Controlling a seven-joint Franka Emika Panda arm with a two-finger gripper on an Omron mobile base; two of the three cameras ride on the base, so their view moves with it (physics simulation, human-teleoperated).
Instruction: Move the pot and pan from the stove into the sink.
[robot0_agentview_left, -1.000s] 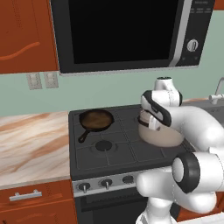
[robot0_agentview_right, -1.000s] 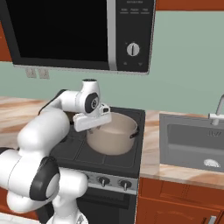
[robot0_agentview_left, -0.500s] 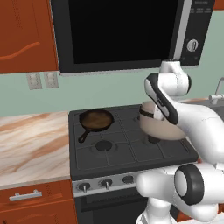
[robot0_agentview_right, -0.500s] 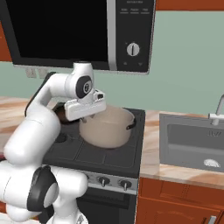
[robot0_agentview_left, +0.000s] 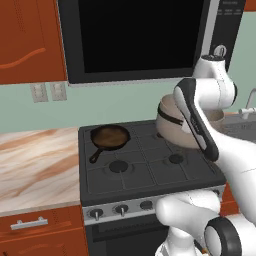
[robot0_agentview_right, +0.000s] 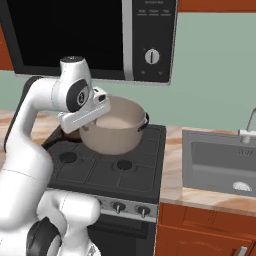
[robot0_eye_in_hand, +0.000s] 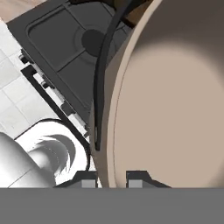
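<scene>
The cream pot (robot0_agentview_right: 116, 128) with its dark rim band hangs lifted above the stove (robot0_agentview_right: 105, 167), over its back right part. My gripper (robot0_eye_in_hand: 111, 180) is shut on the pot's near wall, one fingertip on each side of the rim, and the pot's inside (robot0_eye_in_hand: 175, 109) spreads across the hand view. In the left base view the pot (robot0_agentview_left: 169, 126) is partly hidden behind my forearm. The dark pan (robot0_agentview_left: 110, 136) sits on the stove's (robot0_agentview_left: 145, 170) back left burner, its long handle pointing to the front left. The grey sink (robot0_agentview_right: 220, 165) lies to the right of the stove.
A black microwave (robot0_agentview_right: 95, 37) hangs close above the stove and the lifted pot. A silver faucet (robot0_agentview_right: 248, 127) stands behind the sink. A marble counter (robot0_agentview_left: 37, 162) runs left of the stove, with a narrow counter strip (robot0_agentview_right: 172, 165) between stove and sink.
The pot has risen off the burner and swung with my hand, which has turned. The pan has stayed in place.
</scene>
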